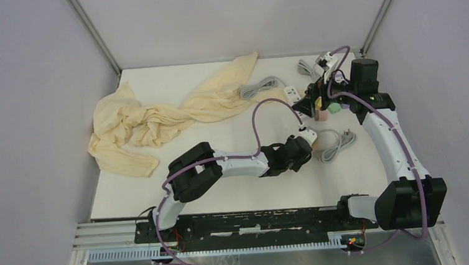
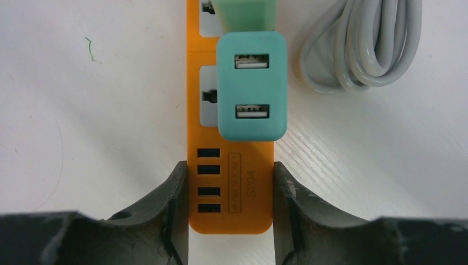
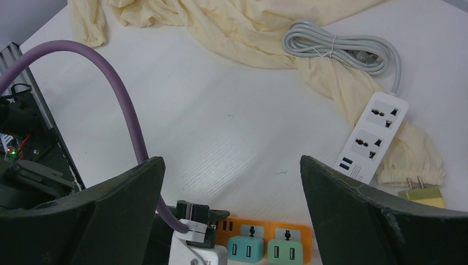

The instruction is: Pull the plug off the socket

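Note:
An orange socket strip (image 2: 230,187) lies on the white table. A teal USB plug (image 2: 252,88) sits in its near outlet, and a greener plug (image 2: 243,14) in the one beyond. My left gripper (image 2: 230,176) is shut on the strip's end with the USB ports, a finger pressed against each long side. In the right wrist view the strip (image 3: 265,232), the teal plug (image 3: 245,248) and the green plug (image 3: 288,249) lie below my right gripper (image 3: 232,165), which is wide open, empty and above them. The top view shows the left gripper (image 1: 311,134) and right gripper (image 1: 314,102) close together.
A coiled grey cable (image 2: 364,44) lies right of the strip. A white power strip (image 3: 372,135) with its grey cable (image 3: 336,47) and a loose yellow-green plug (image 3: 422,196) lie beyond. A crumpled cream cloth (image 1: 156,119) covers the far left. The left arm's purple cable (image 3: 118,94) arches nearby.

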`<state>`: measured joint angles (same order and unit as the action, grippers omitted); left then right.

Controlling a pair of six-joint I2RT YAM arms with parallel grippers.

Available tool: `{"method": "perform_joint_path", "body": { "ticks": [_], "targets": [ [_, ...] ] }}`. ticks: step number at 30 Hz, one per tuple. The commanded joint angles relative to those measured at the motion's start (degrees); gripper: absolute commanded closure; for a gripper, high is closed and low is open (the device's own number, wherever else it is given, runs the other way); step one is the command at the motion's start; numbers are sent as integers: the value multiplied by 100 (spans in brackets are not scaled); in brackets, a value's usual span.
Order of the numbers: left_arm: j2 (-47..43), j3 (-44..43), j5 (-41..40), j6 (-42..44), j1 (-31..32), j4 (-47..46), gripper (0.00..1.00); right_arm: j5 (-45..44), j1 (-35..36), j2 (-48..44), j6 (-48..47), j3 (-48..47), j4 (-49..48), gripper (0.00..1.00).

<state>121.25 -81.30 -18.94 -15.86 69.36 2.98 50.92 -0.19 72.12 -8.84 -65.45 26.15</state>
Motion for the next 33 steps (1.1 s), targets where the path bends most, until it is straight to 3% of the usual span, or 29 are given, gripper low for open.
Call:
{"method": "perform_joint_path", "body": {
  "ticks": [1,6,16,21,24,28,33],
  "targets": [
    [-159,46,192,385,7,-23,73,375,19,-24,84,-198,-123,0],
    [-1030,1158,361,921,5,-588,95,424,5,-2,52,-148,-149,0],
    [-3435,4325,1144,2157,-21,-1506,93,1174,20,49,-592,148,-234,0],
    [-4351,5583,1084,2025,-28,-2109,70,1761,213,-122,-2066,463,249,0],
    [-4835,6024,923,1824,-30,-2420,49,2002,412,-105,-3724,491,1373,0],
    [-5488,6442,774,1571,-34,-2752,22,1666,863,301,-6285,184,3240,0],
    [-6515,6937,684,1261,-31,-3140,4,1008,1563,865,-7888,211,4234,2]
  ]
}}
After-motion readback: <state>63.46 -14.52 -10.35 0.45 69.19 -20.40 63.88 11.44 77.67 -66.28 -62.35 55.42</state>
